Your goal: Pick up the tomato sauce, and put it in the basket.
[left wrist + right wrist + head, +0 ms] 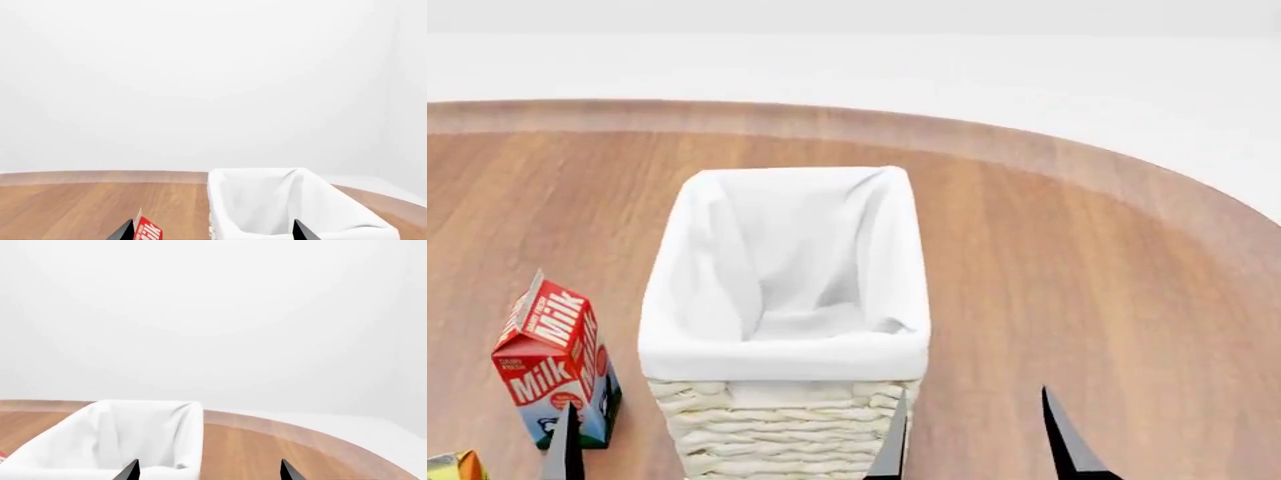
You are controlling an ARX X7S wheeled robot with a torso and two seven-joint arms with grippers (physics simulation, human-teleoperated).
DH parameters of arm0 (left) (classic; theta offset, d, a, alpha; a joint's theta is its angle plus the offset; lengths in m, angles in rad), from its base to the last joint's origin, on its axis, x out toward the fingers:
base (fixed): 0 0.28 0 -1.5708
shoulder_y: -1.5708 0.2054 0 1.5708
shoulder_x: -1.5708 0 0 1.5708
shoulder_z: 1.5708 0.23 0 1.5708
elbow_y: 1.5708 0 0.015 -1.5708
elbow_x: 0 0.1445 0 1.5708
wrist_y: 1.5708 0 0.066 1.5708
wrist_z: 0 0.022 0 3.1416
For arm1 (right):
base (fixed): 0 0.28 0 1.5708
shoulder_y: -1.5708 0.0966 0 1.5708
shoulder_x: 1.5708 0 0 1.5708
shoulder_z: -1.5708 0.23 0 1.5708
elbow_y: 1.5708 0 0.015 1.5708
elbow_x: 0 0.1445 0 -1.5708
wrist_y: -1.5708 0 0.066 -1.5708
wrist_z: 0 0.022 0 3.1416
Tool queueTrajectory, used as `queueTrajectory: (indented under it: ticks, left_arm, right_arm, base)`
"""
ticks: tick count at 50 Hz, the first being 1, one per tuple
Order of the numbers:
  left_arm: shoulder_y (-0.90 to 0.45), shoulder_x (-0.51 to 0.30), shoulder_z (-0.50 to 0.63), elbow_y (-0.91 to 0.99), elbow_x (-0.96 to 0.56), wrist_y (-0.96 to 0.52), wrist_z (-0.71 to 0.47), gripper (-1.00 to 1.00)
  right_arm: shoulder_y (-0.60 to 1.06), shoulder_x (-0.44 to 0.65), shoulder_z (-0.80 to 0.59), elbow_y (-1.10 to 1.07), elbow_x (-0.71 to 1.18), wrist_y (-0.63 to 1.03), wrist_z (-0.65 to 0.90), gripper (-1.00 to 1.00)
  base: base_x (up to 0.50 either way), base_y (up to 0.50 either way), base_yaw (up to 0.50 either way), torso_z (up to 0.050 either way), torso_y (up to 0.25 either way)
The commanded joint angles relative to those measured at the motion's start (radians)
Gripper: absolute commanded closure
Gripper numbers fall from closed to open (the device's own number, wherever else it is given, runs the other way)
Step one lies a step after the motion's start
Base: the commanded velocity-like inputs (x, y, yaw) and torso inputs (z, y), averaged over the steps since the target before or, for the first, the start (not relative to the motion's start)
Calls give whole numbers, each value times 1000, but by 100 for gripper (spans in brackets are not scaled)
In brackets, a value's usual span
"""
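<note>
Head view over a round wooden table (1068, 250): the basket (787, 400), cream wicker lined with white cloth, stands at centre, its long side running away from the robot and nothing visible inside it but the folds of the lining. A red, white and blue milk carton (554, 365) stands upright to the left of the basket, near it but apart. At the bottom-left corner, the tip of an orange-and-yellow carton (454, 466) just enters the picture.

Only dark fingertips of the two grippers show along the lower edge. The left gripper (727, 448) has one tip in front of the milk carton; its other finger cannot be picked out, and that view does not settle its spread. The right gripper has one tip at the basket's front right corner and the other over bare wood to the right of the basket, so its fingers are spread apart.

Left wrist view: two tips of the left gripper (213, 232) stand far apart, empty, with the milk carton (148, 230) by one and the basket (293, 210) beyond. Right wrist view: the right gripper (208, 471) likewise shows two well-separated tips holding nothing, the basket (120, 440) ahead of it.

The tomato sauce appears in none of the three views.
</note>
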Motion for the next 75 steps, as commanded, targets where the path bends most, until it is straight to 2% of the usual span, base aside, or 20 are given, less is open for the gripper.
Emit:
queueTrajectory:
  ticks: [1,8,26,30,34,36,38,52,75]
  left_arm:
    - [-1,18,-31,-7,-17,29,40,-100]
    - [0,13,-28,-3,-19,29,34,-100]
    - [-1,5,-17,0,-21,32,23,-100]
    - [-2,4,-14,-6,-21,36,22,-100]
    - [0,3,-11,-8,-20,39,20,-100]
    - [0,1,-11,-7,-21,40,19,-100]
    - [0,0,-11,-5,-23,39,18,-100]
    - [1,-7,-8,-10,-28,47,14,-100]
    - [-13,-22,-12,-2,-78,3,3,-100]
  right_arm:
    - [-8,-15,26,-4,-20,-26,-15,-100]
    - [-8,-5,9,-12,-36,-27,-11,-100]
    - [-6,6,-5,-9,-36,-41,-9,-100]
    - [-1,5,0,-6,-20,-29,-10,-100]
    - [-18,-7,17,10,39,-100,-36,-100]
    - [-11,4,4,2,14,-67,-27,-100]
    - [-20,-1,18,1,40,-100,-33,-100]
    - [-6,10,1,3,19,-69,-9,-100]
    - [5,24,-13,3,16,-42,4,-100]
  base:
    - [0,0,0,0,0]
    - [0,0,21,0,0]
    - [0,0,500,0,0]
    - [0,0,10,0,0]
    - [0,0,0,0,0]
    - [4,-39,0,0,0]
    - [57,-497,0,0,0]
    - [57,-497,0,0,0]
    - [188,21,0,8,0]
